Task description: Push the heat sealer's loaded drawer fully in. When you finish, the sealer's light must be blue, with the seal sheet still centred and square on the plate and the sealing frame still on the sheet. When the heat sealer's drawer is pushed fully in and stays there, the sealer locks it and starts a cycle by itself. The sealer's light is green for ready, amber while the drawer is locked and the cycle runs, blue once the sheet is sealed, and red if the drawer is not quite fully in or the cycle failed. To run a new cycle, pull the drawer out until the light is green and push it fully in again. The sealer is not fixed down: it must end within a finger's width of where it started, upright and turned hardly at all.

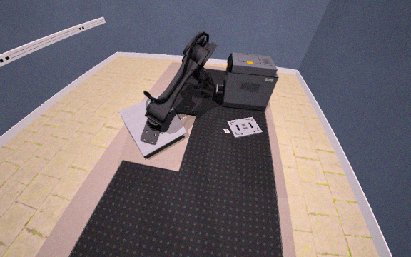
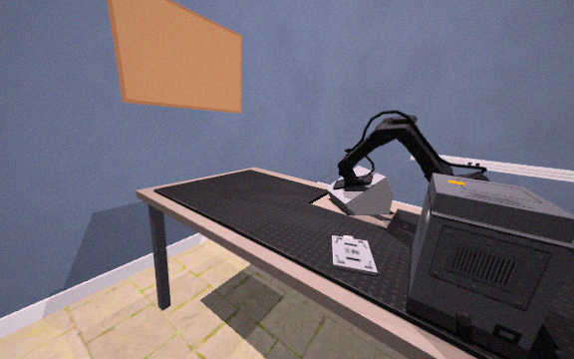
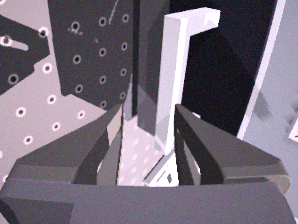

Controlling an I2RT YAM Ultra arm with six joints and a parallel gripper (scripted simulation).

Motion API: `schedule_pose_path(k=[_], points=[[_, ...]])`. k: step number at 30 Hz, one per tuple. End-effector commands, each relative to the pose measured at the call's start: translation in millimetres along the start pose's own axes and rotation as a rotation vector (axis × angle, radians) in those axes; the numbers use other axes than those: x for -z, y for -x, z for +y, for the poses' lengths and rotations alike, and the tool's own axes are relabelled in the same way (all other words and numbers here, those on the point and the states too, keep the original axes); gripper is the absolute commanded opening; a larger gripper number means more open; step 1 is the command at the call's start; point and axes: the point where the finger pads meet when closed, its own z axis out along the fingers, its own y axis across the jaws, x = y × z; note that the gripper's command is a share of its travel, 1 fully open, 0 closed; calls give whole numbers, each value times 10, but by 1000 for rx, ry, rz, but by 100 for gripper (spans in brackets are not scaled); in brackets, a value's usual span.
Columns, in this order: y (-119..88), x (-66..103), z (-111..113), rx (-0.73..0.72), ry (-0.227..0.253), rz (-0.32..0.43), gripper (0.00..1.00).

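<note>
The heat sealer point(image 1: 250, 89) point(image 2: 481, 269) stands upright at the mat's far end, its front towards the arm. A yellow-orange patch point(image 1: 250, 63) point(image 2: 456, 182) is on its top; a small orange spot point(image 1: 227, 66) shows at its front edge, but I cannot tell whether it is the light. In the wrist view a pale, square-cornered drawer handle point(image 3: 171, 75) stands just beyond the right fingertip, before a dark face. My gripper point(image 3: 148, 113) is partly open, with nothing between its fingers. Whether it touches the handle is unclear. The seal sheet, plate, sealing frame and drawer depth are hidden.
A white marked card point(image 1: 245, 127) point(image 2: 353, 254) lies on the dark mat point(image 1: 209, 193) point(image 2: 247, 199) beside the sealer, with a small white tile point(image 1: 226, 130) next to it. The arm's base is on a grey block point(image 1: 134, 118). The sealer is near the table's edge.
</note>
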Motion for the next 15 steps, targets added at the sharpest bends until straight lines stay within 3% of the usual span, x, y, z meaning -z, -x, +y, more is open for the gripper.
schedule_pose_path(k=[1,15], points=[[111,152,-320,-86,-26,-13,30],[118,324,-161,-50,-23,-8,30]])
